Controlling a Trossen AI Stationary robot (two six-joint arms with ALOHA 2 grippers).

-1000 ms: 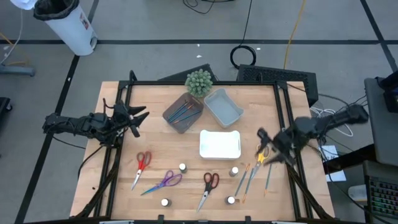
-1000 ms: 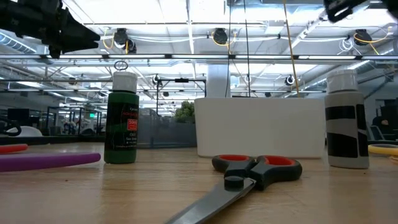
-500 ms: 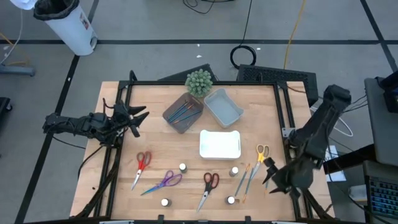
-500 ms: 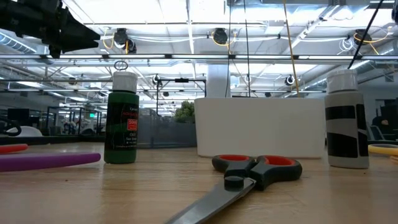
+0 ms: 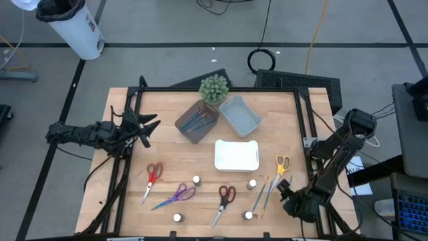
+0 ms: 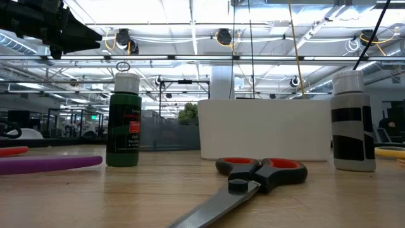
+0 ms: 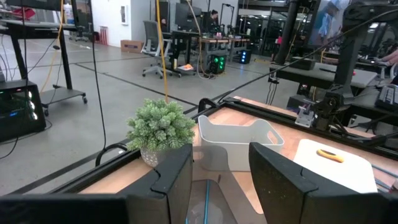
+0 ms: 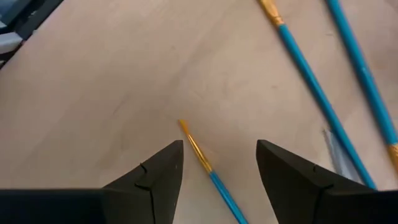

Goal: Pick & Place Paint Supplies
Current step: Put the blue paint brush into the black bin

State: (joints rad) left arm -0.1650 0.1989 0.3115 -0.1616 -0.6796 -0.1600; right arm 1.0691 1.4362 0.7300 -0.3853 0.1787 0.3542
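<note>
Hovering low with its fingers apart and empty, the right pincer [image 8: 217,163] straddles a blue-handled brush [image 8: 208,165] lying near the table [image 5: 167,120] front right corner. We judge the pickup underway; next, descend and close. Farther off, the left pincer [image 5: 142,128] waits, part-open, near the brown tray [image 5: 182,124].
</note>
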